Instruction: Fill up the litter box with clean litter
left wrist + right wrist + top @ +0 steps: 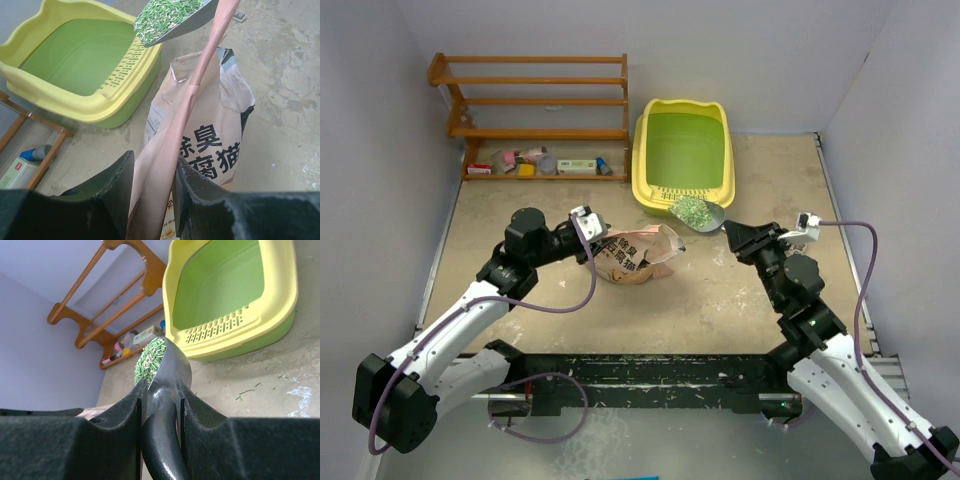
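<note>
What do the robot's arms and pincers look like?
The left arm and right arm have smooth white shells with black joints. A thin purple cable loops loosely beside each. The left pincer and right pincer each end in two thick, matte black fingers; a small white block sits at each wrist.

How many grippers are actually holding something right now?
2. The left gripper pinches the pink bag by its top edge at mid-table; the right gripper grips the handle of the scoop, heaped with litter, near the litter box.

Bag (638, 255) before litter box (642, 170), scoop (698, 213) at its lip
</note>
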`<state>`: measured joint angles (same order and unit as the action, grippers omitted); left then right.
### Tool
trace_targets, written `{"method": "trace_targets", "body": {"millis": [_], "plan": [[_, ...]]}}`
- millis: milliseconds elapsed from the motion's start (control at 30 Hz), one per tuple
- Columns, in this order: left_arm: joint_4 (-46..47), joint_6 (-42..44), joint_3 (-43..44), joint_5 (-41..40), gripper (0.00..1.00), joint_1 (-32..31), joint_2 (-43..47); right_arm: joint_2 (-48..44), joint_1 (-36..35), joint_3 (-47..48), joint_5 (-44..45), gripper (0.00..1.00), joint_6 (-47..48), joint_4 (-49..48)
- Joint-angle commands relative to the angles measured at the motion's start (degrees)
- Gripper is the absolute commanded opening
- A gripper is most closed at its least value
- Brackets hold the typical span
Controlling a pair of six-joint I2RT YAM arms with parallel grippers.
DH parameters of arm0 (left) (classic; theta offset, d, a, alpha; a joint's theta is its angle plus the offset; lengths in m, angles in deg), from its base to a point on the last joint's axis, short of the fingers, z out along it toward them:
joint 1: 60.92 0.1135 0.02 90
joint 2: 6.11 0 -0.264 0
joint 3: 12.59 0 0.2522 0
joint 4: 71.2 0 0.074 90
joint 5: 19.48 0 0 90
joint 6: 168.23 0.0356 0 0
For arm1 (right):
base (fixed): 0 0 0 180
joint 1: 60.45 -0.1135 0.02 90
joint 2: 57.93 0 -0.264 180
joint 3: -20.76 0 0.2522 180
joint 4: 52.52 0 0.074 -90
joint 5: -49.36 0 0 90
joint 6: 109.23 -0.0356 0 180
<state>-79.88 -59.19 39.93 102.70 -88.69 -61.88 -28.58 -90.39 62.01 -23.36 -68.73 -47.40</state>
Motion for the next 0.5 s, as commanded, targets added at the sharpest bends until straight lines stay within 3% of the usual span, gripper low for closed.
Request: {"method": "trace_targets", "body": {"millis": [0,467], "plan": [[2.4,-0.4,0.4,0.6,0.39,0.1,-0.2,2.1,0.0,4.0,4.6,0.00,1.7,-11.1],[2.4,-0.5,0.5,0.8,0.39,0.1,-0.4,18.4,3.2,12.3,7.4,0.00,5.2,-19.2]]}}
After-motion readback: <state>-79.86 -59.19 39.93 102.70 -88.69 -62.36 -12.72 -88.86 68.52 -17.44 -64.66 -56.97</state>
